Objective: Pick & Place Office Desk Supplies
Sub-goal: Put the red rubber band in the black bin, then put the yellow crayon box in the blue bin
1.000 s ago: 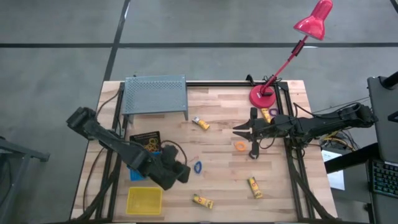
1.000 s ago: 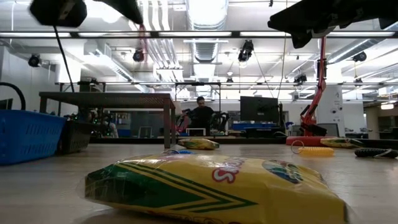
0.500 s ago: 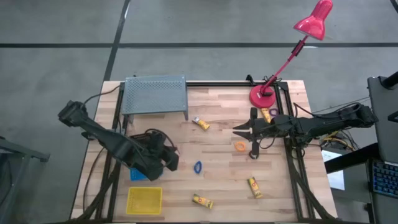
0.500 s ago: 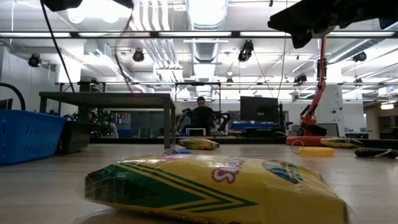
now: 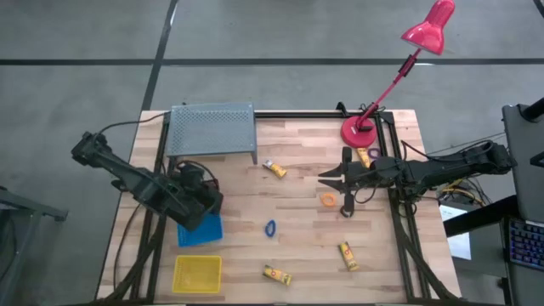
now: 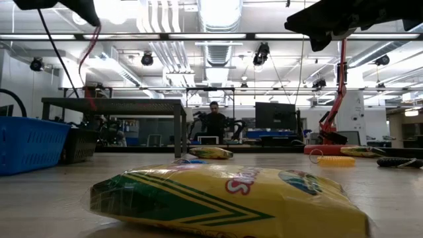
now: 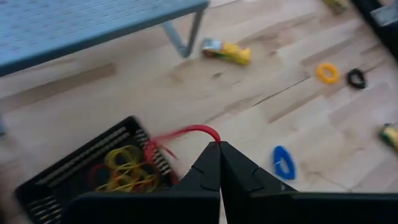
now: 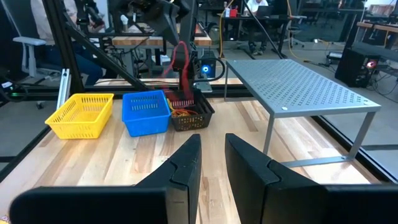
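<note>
From the left end effector (image 7: pixel 219 149) hangs a red rubber band (image 7: pixel 186 134).

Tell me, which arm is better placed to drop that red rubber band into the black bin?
Left. Its end effector is pinching the red rubber band right over the black bin; the right end effector hovers across the table.

A pale wooden-plank tabletop (image 5: pixel 297 212) stands on a grey concrete floor (image 5: pixel 255 34). Beyond it, long ceiling light strips (image 6: pixel 218 36) brighten a workshop holding a dark long-legged table (image 6: pixel 112 106), monitors (image 6: pixel 274 116) and a seated person (image 6: pixel 213 122).
</note>
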`<state>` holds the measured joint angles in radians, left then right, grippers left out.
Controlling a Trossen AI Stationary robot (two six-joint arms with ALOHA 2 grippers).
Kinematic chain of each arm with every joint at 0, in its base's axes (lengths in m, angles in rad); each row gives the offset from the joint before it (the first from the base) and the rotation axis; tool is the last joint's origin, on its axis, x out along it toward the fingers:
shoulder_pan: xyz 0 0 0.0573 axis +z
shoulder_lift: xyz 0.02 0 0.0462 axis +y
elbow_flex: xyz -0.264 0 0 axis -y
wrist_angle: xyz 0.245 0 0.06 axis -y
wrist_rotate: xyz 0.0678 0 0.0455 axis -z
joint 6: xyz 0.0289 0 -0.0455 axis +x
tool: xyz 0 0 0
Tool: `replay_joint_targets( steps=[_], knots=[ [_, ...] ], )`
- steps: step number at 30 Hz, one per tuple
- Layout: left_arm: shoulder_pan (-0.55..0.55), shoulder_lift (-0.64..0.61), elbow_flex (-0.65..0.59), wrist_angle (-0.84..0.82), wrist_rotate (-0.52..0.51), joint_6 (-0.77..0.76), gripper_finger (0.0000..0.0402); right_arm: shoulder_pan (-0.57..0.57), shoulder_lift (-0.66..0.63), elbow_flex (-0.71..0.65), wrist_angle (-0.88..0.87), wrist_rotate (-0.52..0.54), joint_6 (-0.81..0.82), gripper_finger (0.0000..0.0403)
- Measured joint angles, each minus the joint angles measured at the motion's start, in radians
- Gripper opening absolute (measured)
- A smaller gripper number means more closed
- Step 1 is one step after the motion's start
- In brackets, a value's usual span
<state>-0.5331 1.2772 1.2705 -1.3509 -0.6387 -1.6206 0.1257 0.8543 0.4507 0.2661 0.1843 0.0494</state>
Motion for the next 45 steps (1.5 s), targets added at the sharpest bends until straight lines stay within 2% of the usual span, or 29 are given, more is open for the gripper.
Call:
replay_joint_targets(
  steps=[4, 8, 17, 26, 35, 41, 45],
  knots=[
    [0.004, -0.022, 0.0, -0.09, 0.023, -0.046, 0.0, 0.0, 0.0, 0.0, 0.0, 0.0, 0.0, 0.0068],
    [0.019, -0.027, -0.006, -0.151, 0.099, -0.108, 0.0, 0.0, 0.0, 0.0, 0.0, 0.0, 0.0, 0.0068],
    [0.046, -0.028, -0.128, -0.122, 0.254, -0.108, 0.0, 0.0, 0.0, 0.0, 0.0, 0.0, 0.0, 0.0068],
    [0.093, -0.057, -0.299, -0.007, 0.366, -0.104, 0.0, 0.0, 0.0, 0.0, 0.0, 0.0, 0.0, 0.0068],
    [0.204, -0.189, -0.514, 0.219, 0.534, 0.002, 0.001, 0.0, 0.0, 0.0, 0.0, 0.0, 0.0, 0.0068],
    [0.264, -0.268, -0.619, 0.325, 0.561, 0.009, 0.0034, 0.0, 0.0, 0.0, 0.0, 0.0, 0.001, 0.0068],
    [0.29, -0.309, -0.655, 0.364, 0.561, 0.009, 0.0074, 0.0, 0.0, 0.0, 0.0, 0.0, 0.001, 0.0068]
  ],
)
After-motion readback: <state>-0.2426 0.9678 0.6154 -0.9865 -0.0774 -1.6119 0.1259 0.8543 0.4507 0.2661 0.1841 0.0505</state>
